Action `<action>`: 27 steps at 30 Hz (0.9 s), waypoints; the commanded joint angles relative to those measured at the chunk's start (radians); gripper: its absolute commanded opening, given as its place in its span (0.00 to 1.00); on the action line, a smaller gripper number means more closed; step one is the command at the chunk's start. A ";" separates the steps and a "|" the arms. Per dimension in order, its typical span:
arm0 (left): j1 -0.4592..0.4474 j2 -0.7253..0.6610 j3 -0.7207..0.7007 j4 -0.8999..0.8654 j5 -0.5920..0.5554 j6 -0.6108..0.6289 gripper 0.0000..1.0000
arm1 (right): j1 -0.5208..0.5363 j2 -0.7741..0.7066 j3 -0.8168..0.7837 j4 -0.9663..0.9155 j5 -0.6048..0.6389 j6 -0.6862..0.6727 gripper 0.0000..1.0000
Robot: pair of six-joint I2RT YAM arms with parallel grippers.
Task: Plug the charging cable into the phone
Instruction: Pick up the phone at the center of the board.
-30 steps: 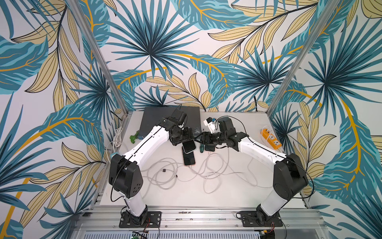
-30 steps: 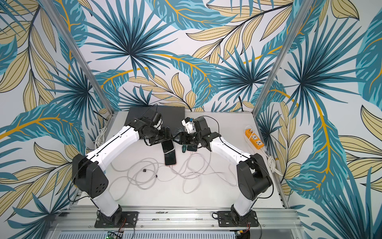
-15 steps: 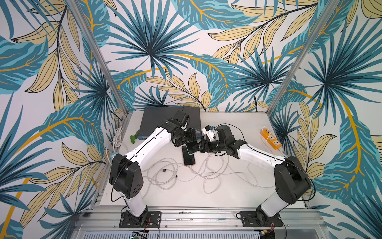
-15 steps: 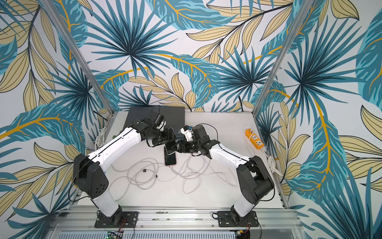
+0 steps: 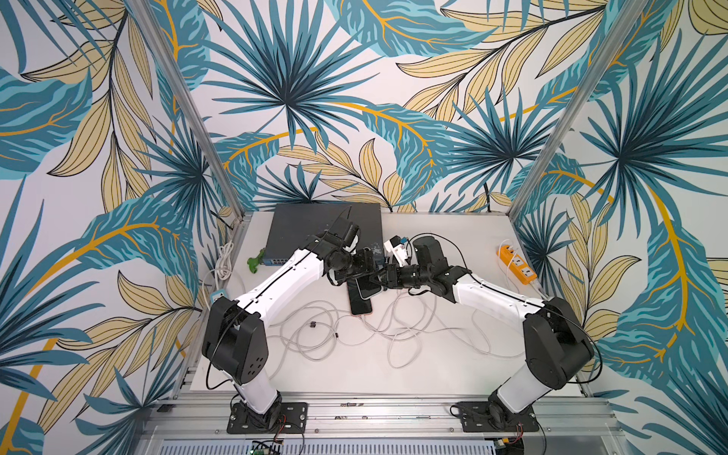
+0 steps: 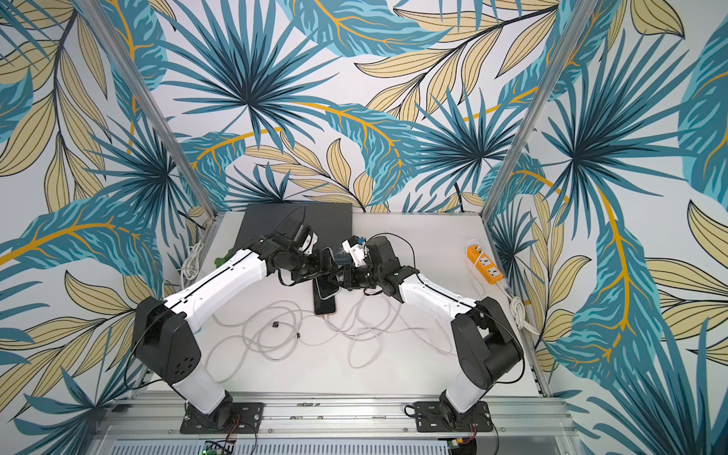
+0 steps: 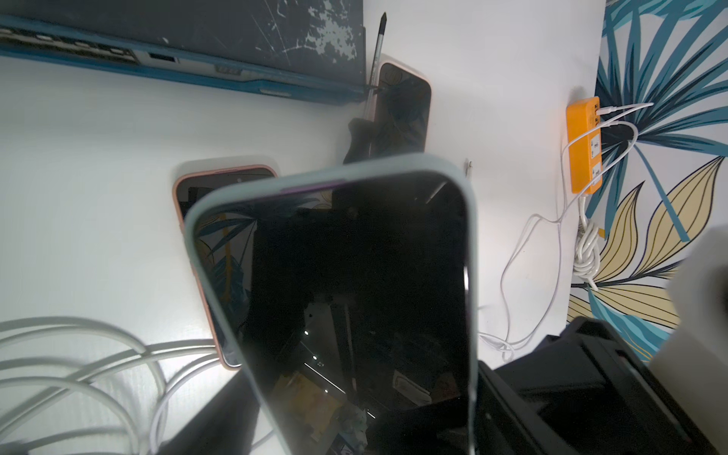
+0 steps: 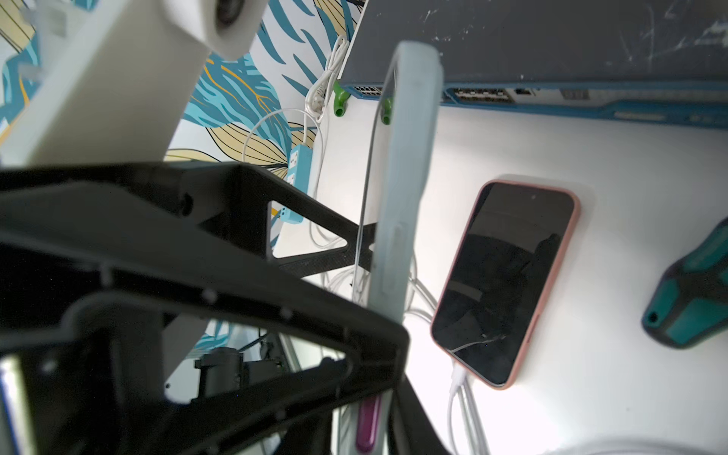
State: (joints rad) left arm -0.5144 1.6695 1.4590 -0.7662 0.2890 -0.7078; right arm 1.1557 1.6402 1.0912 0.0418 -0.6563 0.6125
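One pale-cased phone | raised, tilted | long axis front-to-back

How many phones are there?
3. A pale-cased phone in the left gripper, a pink-cased phone on the table, a third phone by the black box. Others may be hidden.

Switch sat at the back of the table, phone flat before it, cable tangle nearer, power strip far right.
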 commanded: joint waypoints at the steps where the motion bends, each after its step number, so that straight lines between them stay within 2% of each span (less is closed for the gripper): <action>1: -0.009 -0.074 -0.016 0.062 0.051 0.010 0.39 | 0.001 -0.002 -0.015 0.077 0.001 0.018 0.12; 5: -0.010 -0.104 -0.009 0.073 0.046 0.024 0.70 | 0.001 -0.026 -0.020 0.084 0.026 0.009 0.00; 10: -0.002 -0.176 -0.008 0.067 0.015 0.058 0.99 | -0.003 -0.073 -0.039 0.112 0.036 0.009 0.00; 13: 0.053 -0.277 -0.073 0.112 0.039 0.060 1.00 | -0.014 -0.119 -0.071 0.151 0.039 0.020 0.00; 17: 0.176 -0.403 -0.243 0.301 0.244 0.018 1.00 | -0.039 -0.185 -0.123 0.241 0.014 0.067 0.00; 23: 0.188 -0.483 -0.396 0.490 0.405 0.023 0.92 | -0.049 -0.238 -0.148 0.395 -0.074 0.169 0.00; 27: 0.188 -0.468 -0.425 0.560 0.447 0.023 0.83 | -0.049 -0.235 -0.147 0.447 -0.089 0.243 0.00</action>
State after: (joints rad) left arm -0.3275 1.2049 1.0424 -0.3443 0.6468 -0.6888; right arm 1.1061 1.4235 0.9516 0.3542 -0.6968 0.7784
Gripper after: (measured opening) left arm 0.842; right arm 0.139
